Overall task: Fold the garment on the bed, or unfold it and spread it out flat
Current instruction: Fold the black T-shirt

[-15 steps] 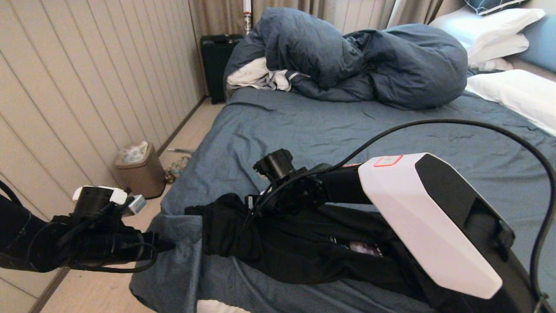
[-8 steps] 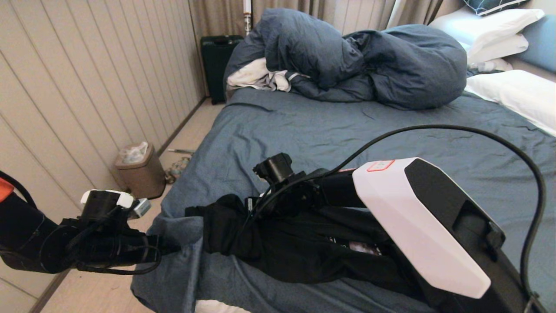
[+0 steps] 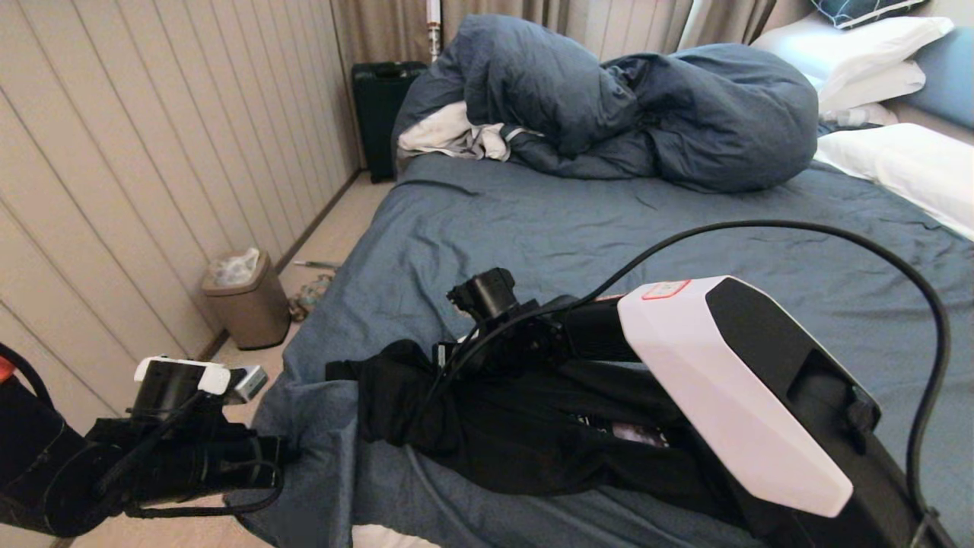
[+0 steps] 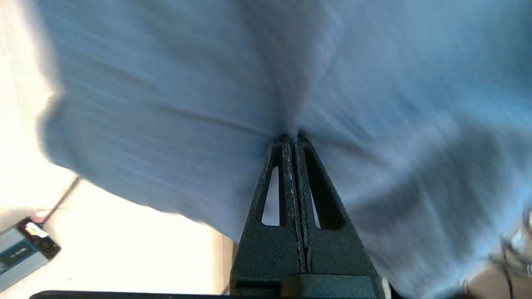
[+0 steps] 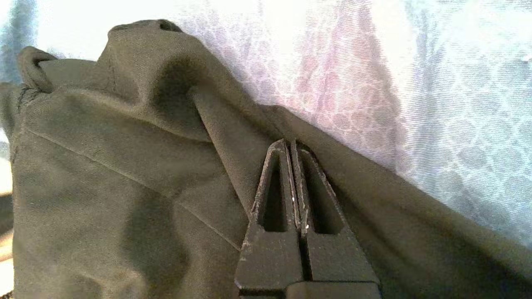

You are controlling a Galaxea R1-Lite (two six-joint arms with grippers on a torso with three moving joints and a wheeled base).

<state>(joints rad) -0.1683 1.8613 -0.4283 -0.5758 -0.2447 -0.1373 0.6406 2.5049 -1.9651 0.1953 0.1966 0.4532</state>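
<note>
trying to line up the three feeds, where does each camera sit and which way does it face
Head view: on the robot's head, looking forward and down over the bed and the black garment; both arms show, the left low at the bed's corner.
Left wrist view: behind the left tool, shut on a pinch of the blue sheet, floor beyond.
Right wrist view: behind the right tool, shut on a garment fold.
Shared: head and right wrist views both show the garment; head and left wrist views both show the sheet.

matt black cloth garment [image 3: 487, 426], seemingly cotton bed [image 3: 533, 228]
</note>
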